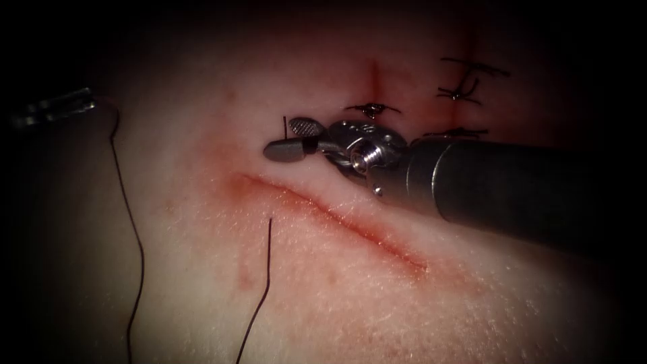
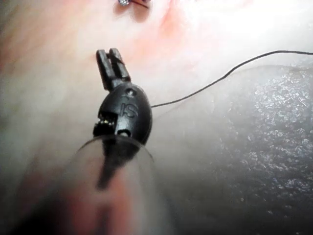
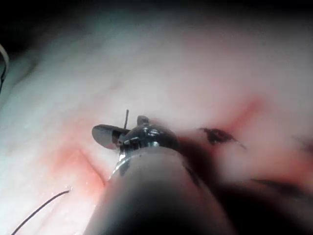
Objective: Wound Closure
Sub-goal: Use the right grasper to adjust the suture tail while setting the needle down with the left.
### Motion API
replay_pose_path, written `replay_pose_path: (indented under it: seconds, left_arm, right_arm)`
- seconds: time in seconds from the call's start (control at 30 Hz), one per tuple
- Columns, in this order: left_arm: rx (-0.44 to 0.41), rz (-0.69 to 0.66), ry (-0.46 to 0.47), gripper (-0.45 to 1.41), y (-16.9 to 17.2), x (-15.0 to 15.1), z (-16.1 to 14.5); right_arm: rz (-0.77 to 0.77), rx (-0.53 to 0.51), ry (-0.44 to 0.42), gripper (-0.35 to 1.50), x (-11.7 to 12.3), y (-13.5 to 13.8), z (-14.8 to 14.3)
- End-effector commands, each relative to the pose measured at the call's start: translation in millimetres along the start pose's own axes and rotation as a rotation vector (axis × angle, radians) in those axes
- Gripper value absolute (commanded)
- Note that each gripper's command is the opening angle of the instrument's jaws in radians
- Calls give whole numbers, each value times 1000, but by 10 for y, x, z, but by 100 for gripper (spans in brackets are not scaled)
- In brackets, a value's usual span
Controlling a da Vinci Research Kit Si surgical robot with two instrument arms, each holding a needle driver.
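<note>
Steel right hand [image 1: 294, 139] spread apart, empty, above the cut [image 1: 337, 212]; left hand [image 2: 111, 62] together, holding the thread.

Shiny steel over moist tissue
The right hand [image 1: 294, 139] gleams as polished metal; the tissue [image 1: 337, 283] looks wet, finely grained; the thread [image 1: 128, 202] is thin, dark, matt.

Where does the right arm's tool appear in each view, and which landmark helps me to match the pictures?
Endoscope view: the right arm's tool enters from the right, jaws open, near the cut.
Right wrist view: same tool, seen along its shaft, jaws open.
Left wrist view: a small shiny tip, probably this tool.
Shared landmark: the cut, close to the open jaws.
</note>
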Motion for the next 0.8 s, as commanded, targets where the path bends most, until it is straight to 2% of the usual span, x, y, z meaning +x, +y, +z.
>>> replay_pose_path:
  seconds: [0.03, 0.17, 0.2, 0.23, 0.27, 0.3, 0.4, 0.57, 0.63, 0.8]
  left_arm:
    - [-1, 0, 1, -45, 4, -4, 5]
    - [-1, 0, 1, -45, 4, -4, 5]
    - [-1, 0, 1, -45, 4, -4, 5]
    - [-1, 0, 1, -45, 4, -4, 5]
    - [-1, 0, 1, -45, 4, -4, 5]
    - [-1, 0, 1, -45, 4, -4, 5]
    - [-2, 0, 1, -45, 4, -4, 4]
    - [-2, -1, 1, -45, 3, -4, 5]
    - [-2, -1, 2, -45, 3, -5, 5]
    - [-2, 0, 0, -45, 5, -5, 8]
  right_arm:
    - [-1, 1, 4, 101, 4, -4, 13]
    - [8, 16, 0, 91, 1, -10, 22]
    - [13, 20, -1, 84, 1, -10, 24]
    - [30, 26, -7, 69, 0, -11, 26]
    - [30, 26, -7, 49, 0, -11, 27]
    - [30, 21, -5, -35, 1, -10, 25]
    - [76, -36, 26, -35, 7, -7, 21]
    - [137, 14, 113, -35, 30, -15, 3]
    - [112, 32, 164, -35, 43, -27, -6]
    - [73, 49, 212, -35, 64, -44, -17]
